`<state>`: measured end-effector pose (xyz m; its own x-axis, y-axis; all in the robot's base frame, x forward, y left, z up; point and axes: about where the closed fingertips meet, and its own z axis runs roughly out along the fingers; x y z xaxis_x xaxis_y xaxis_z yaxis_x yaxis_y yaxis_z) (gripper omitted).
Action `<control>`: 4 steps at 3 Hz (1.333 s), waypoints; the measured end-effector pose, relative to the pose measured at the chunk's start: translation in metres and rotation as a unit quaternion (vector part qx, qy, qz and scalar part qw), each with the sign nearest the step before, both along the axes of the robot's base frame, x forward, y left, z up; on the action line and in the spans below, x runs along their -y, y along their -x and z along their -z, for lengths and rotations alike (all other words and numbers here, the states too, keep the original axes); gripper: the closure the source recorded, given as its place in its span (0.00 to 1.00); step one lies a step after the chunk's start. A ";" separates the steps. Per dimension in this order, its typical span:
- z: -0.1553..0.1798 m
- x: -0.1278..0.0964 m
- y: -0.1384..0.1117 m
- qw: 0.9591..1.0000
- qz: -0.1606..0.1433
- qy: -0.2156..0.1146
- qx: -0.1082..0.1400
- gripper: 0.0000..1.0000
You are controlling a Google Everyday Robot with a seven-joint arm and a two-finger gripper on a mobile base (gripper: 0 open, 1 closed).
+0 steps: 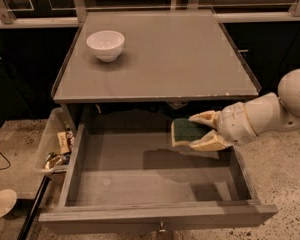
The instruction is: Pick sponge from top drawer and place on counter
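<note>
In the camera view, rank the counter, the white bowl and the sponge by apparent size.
1. counter
2. white bowl and sponge look alike; the gripper, above the open top drawer, hides part of the sponge.

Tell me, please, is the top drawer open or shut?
Open: the top drawer juts out, its floor exposed; the pincer grips the sponge above it.

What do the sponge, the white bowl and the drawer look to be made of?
The sponge, held in the pincer over the open top drawer, looks like soft foam: a dark green scouring face on a yellow layer. The white bowl on the counter is smooth, likely ceramic or hard plastic; I cannot tell which. The top drawer looks like grey painted wood, going by its matt flat boards.
</note>
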<state>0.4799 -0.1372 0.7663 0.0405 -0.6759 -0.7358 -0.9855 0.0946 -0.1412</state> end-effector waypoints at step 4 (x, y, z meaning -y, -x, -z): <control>-0.073 0.005 -0.009 0.998 -0.004 0.023 0.067 0.84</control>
<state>0.4889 -0.1420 0.8390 0.1420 -0.7074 -0.6924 -0.9583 0.0770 -0.2752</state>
